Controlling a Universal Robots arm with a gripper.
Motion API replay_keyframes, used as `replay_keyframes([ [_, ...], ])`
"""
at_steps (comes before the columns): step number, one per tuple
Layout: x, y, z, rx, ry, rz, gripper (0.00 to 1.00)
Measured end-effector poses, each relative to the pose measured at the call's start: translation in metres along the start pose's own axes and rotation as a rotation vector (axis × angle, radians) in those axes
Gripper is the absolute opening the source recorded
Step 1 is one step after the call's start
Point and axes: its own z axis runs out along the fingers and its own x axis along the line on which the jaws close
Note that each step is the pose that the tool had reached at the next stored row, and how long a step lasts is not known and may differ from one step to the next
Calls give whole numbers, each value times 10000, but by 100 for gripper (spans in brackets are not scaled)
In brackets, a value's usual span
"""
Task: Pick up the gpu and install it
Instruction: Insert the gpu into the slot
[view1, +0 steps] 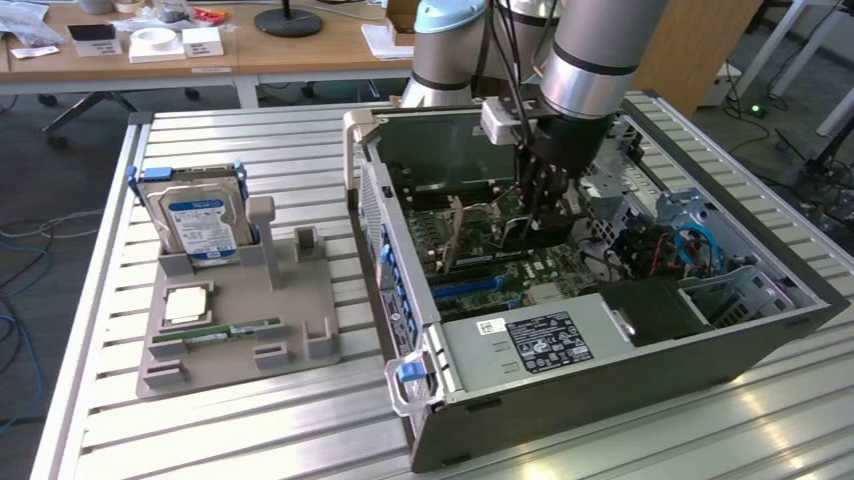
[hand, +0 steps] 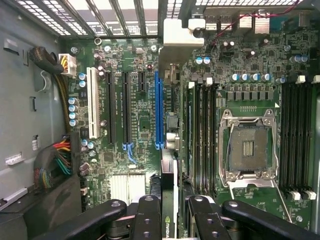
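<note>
At the exterior view's left, the hard drive (view1: 200, 220) stands in its holder (view1: 294, 300) on the surface (view1: 267, 440). Rightward, inside the open case (view1: 601, 400), the tool (view1: 541, 225) grips the gpu (hand: 168, 221) edge-on above the motherboard (hand: 140, 150), by the blue slot (hand: 159, 110); pickup looks done, seating remains.

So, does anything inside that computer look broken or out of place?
Nothing looks damaged or spilled. The processor socket sits empty, which may look odd. The gripper holds the gpu edge-on over the motherboard, not askew.
</note>
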Motion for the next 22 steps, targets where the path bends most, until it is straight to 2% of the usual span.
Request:
replay_keyframes([
  [10, 75, 17, -3, -1, 3, -27, 26],
  [15, 79, 22, -2, -1, 2, -27, 26],
  [22, 81, 73, -3, 3, 2, -28, 26],
])
